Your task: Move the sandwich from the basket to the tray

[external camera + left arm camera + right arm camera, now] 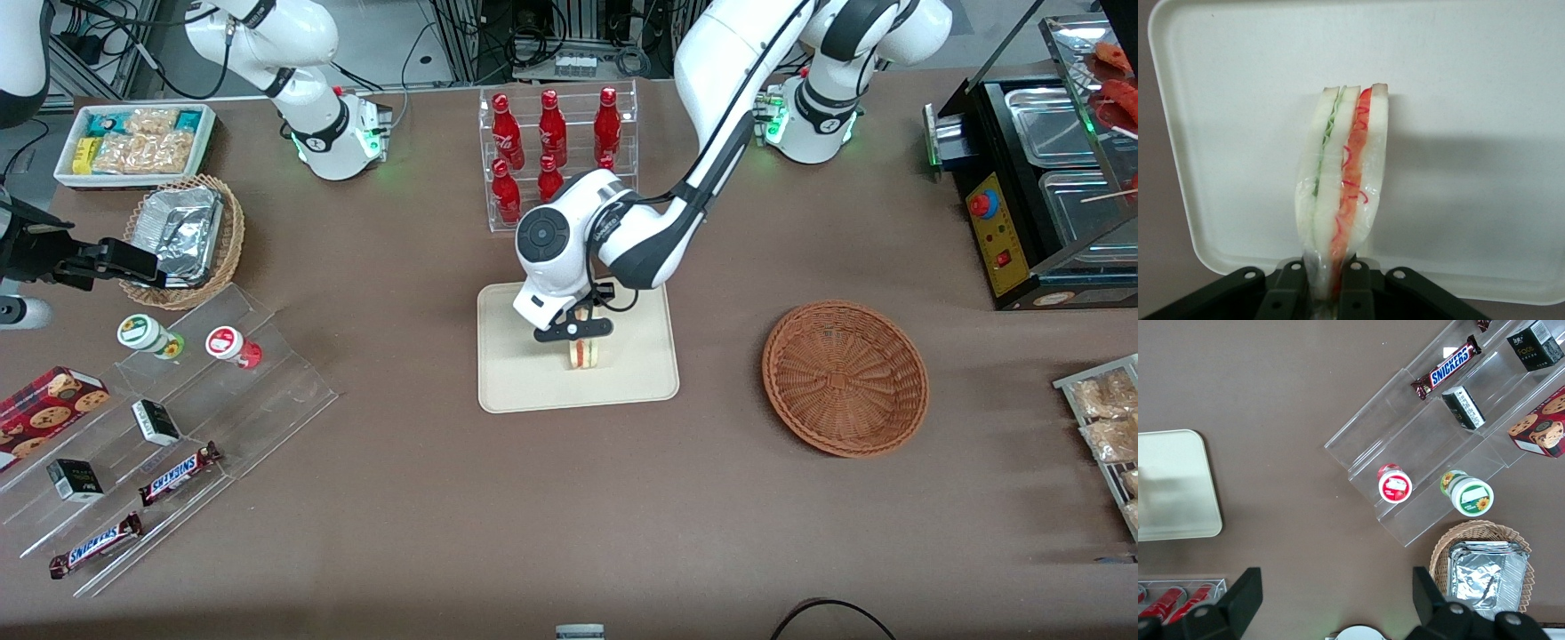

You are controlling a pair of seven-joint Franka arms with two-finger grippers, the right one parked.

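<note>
The sandwich (584, 354), a wrapped wedge of white bread with an orange-red and green filling stripe, is held over the cream tray (507, 373) near its middle. My left gripper (576, 330) is right above it and shut on its upper end. In the left wrist view the sandwich (1341, 180) hangs from the dark fingers (1288, 293), its far tip at the tray (1485, 93); I cannot tell whether it touches. The reddish-brown wicker basket (845, 378) lies empty beside the tray, toward the working arm's end of the table.
A clear rack of red bottles (556, 147) stands farther from the front camera than the tray. Toward the parked arm's end are a clear stepped shelf with snack bars and cups (169, 418), a tan basket with a foil container (182, 236) and a white snack bin (133, 142). A food warmer (1040, 187) stands toward the working arm's end.
</note>
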